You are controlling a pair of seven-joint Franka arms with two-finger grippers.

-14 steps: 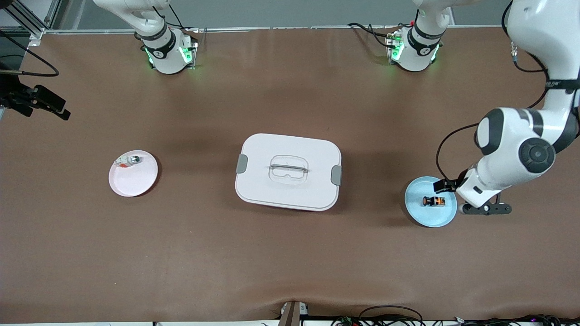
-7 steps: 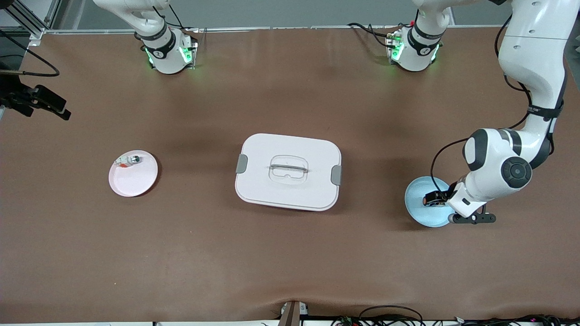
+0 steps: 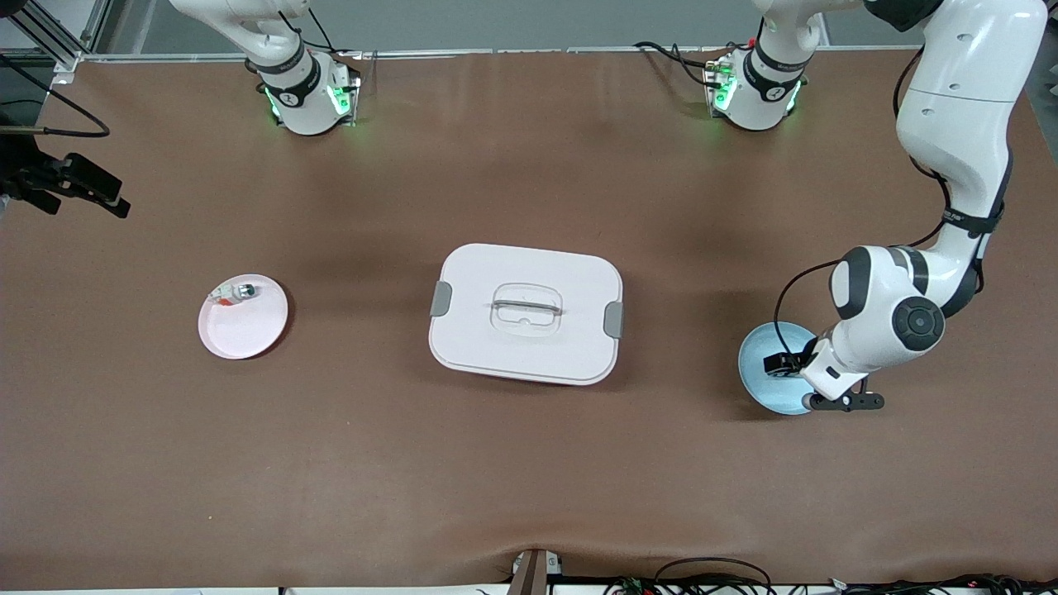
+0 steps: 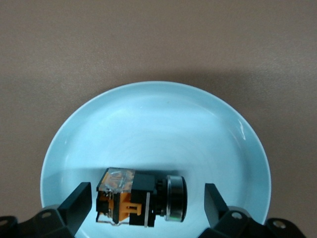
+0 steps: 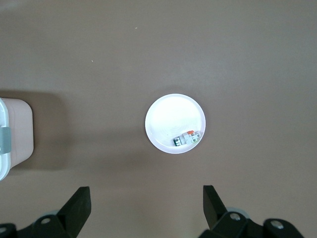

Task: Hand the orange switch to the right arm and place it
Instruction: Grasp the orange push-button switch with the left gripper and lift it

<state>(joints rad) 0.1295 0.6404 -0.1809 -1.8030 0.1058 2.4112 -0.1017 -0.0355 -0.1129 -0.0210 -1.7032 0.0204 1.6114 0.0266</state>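
I am looking at the orange switch (image 4: 141,197) lying on its side in the blue plate (image 4: 158,114), its round cap pointing along the plate floor and its orange-marked body at the other end. In the front view the switch itself is hidden under the left arm's wrist. On the clock face of that view, the blue plate (image 3: 756,364) is sitting at about three o'clock on the worktop (image 3: 529,463), toward the left arm's end.

I am holding the left pincer (image 4: 143,201) low over the plate with its jaws spread wide, one finger (image 4: 79,203) to each side of the switch and neither touching it.

At the centre of the worktop a white lidded box (image 3: 526,312) with grey side clips and a handle in the lid is sitting. At about nine o'clock, toward the right arm's end, a pink plate (image 3: 248,330) is carrying a small silver-and-white piece (image 3: 235,292) with a red bit, lying against the rim.

The right arm is waiting high up; its pincer (image 5: 146,206) is hanging open above the worktop, with the pink plate (image 5: 168,119) showing well below it.
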